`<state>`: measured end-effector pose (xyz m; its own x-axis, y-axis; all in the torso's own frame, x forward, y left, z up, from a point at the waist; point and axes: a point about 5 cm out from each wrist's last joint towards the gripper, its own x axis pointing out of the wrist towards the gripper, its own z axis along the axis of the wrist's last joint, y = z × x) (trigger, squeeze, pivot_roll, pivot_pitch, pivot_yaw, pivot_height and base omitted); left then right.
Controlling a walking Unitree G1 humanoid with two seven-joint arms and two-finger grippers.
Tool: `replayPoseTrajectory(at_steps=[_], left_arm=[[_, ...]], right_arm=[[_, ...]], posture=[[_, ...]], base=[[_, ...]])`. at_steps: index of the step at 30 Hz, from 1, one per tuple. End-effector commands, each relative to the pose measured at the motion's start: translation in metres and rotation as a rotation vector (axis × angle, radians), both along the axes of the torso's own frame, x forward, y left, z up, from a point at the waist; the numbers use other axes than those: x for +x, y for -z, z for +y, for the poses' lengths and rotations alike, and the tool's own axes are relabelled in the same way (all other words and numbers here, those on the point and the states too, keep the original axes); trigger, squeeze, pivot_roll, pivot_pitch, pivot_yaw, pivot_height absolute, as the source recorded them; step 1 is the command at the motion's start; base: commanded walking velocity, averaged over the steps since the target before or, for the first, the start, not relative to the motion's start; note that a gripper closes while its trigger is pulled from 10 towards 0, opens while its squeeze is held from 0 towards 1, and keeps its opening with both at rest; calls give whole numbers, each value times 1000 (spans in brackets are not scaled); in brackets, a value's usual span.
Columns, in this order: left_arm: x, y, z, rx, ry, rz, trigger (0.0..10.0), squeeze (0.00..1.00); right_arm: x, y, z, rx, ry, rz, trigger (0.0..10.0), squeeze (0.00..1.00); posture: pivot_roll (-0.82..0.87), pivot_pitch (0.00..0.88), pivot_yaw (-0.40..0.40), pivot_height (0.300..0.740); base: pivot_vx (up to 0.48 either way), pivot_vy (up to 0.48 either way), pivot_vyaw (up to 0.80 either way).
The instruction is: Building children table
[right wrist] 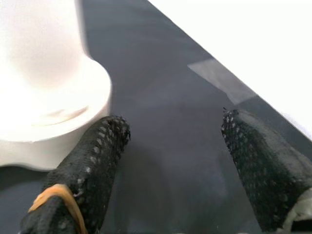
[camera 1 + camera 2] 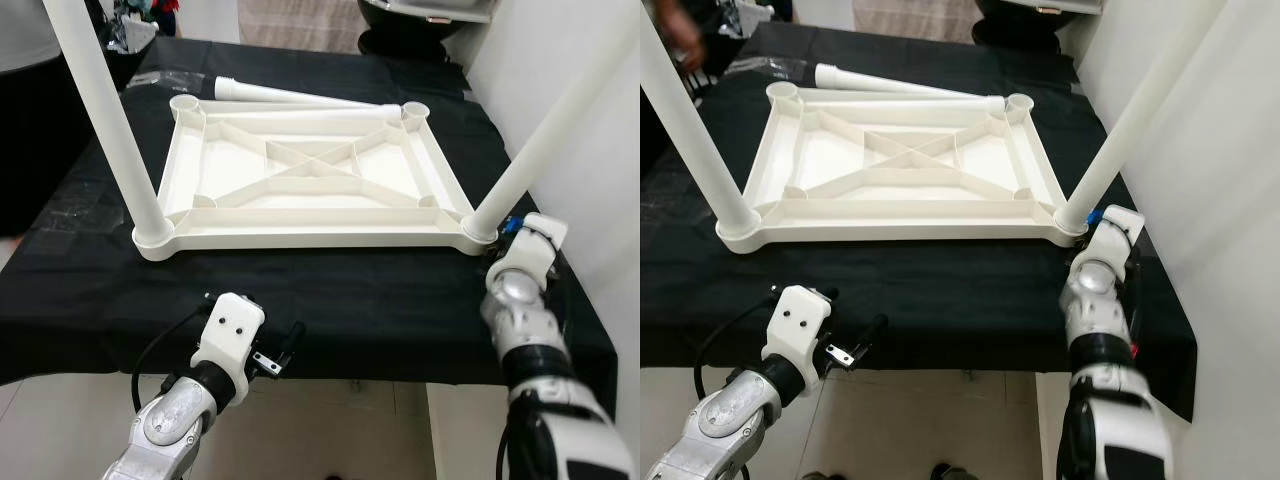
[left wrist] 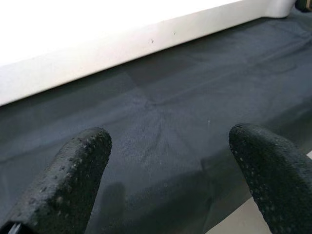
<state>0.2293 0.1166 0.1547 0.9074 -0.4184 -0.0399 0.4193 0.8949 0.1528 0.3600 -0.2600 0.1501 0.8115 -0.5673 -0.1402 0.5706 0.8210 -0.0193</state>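
Note:
A white plastic tabletop (image 2: pixel 310 225) lies upside down on the black-clothed table. Two white legs stand in its near corners, one on the left (image 2: pixel 115 120) and one on the right (image 2: pixel 555 115). The two far corner sockets (image 2: pixel 186 103) hold nothing, and a loose leg (image 2: pixel 300 96) lies behind the far edge. My left gripper (image 3: pixel 170 165) is open over the cloth near the table's front edge, short of the tabletop's near rim (image 3: pixel 97 53). My right gripper (image 1: pixel 170 161) is open just beside the base of the right leg (image 1: pixel 48 87), holding nothing.
The black cloth (image 2: pixel 400 300) ends at the front edge close to my arms, with floor below. A white wall (image 2: pixel 600 180) runs close along the right side. A person (image 2: pixel 675 30) stands at the far left corner. Clutter (image 2: pixel 135 30) lies at the back left.

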Motion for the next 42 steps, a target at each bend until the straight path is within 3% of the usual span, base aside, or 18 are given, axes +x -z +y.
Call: replayPoseTrajectory(at_steps=[1, 3, 4, 5, 6, 7, 8, 9, 11, 13, 18, 23, 24, 25, 30, 39, 40, 42], left_arm=[[-1, 6, 0, 10, 11, 19, 10000, 0], [1, 6, 1, 12, 13, 15, 10000, 0], [2, 5, 2, 13, 8, 5, 10000, 0], [2, 5, 2, 13, 8, 5, 10000, 0], [2, 4, 4, 15, -5, -7, 10000, 0], [2, 4, 4, 15, -5, -7, 10000, 0], [2, 4, 8, 17, -35, -17, 10000, 0], [2, 4, 8, 17, -35, -17, 10000, 0], [3, 4, 15, 34, -72, -25, 10000, 0], [3, 4, 15, 34, -72, -25, 10000, 0], [5, -2, 37, 53, -215, -86, 10000, 0], [6, -5, 41, 56, -244, -102, 10000, 0], [8, -11, 46, 62, -280, -139, 10000, 0], [10, -30, 60, 82, -359, -226, 10000, 0], [9, -52, 79, 118, -429, -309, 10000, 0], [8, -61, 106, 216, -391, -299, 10000, 0], [10, -63, 109, 207, -400, -306, 10000, 1000], [12, -65, 110, 198, -405, -310, 10000, 1000]], right_arm=[[-3, -3, 4, -38, -21, -10, 10000, 0], [-9, -1, 17, -57, -125, -29, 10000, 0], [-13, 2, 36, -16, -304, -69, 10000, 0], [-13, 2, 36, -16, -304, -69, 10000, 0], [-17, 1, 51, 23, -453, -118, 10000, 0], [-17, 1, 51, 23, -453, -118, 10000, 0], [-22, -1, 61, 46, -576, -156, 10000, 0], [-22, -1, 61, 46, -576, -156, 10000, 0], [-27, -8, 73, 73, -740, -199, 10000, 0], [-27, -8, 73, 73, -740, -199, 10000, 0], [-38, -41, 101, 159, -1104, -290, 10000, 0], [-38, -43, 104, 150, -1135, -285, 10000, 0], [-39, -42, 104, 137, -1156, -276, 10000, 0], [-33, -34, 103, 101, -1082, -244, 10000, 0], [-29, -25, 103, 66, -1009, -208, 10000, 0], [-21, -24, 94, 48, -918, -174, 10000, 0], [-19, -24, 92, 52, -901, -177, 10000, 0], [-19, -25, 91, 55, -891, -179, 10000, 0]], posture=[[92, 155, -108, 740], [89, 139, -106, 740], [90, 127, -105, 740], [90, 127, -105, 740], [90, 125, -105, 740], [90, 125, -105, 740], [93, 118, -105, 740], [93, 118, -105, 740], [98, 106, -108, 740], [98, 106, -108, 740], [96, 92, -111, 740], [96, 93, -111, 740], [99, 93, -118, 740], [110, 98, -126, 740], [113, 104, -130, 740], [119, 109, -137, 740], [121, 112, -141, 740], [123, 114, -138, 740]], base=[[0, 0, 0], [0, 0, 0], [0, 0, 0], [0, 0, 0], [0, 0, 0], [0, 0, 0], [0, 0, 0], [0, 0, 0], [0, 0, 0], [0, 0, 0], [0, 0, 0], [0, 0, 0], [0, 0, 0], [0, 0, 0], [0, 0, 0], [0, 0, 0], [0, 0, 0], [0, 0, 0]])
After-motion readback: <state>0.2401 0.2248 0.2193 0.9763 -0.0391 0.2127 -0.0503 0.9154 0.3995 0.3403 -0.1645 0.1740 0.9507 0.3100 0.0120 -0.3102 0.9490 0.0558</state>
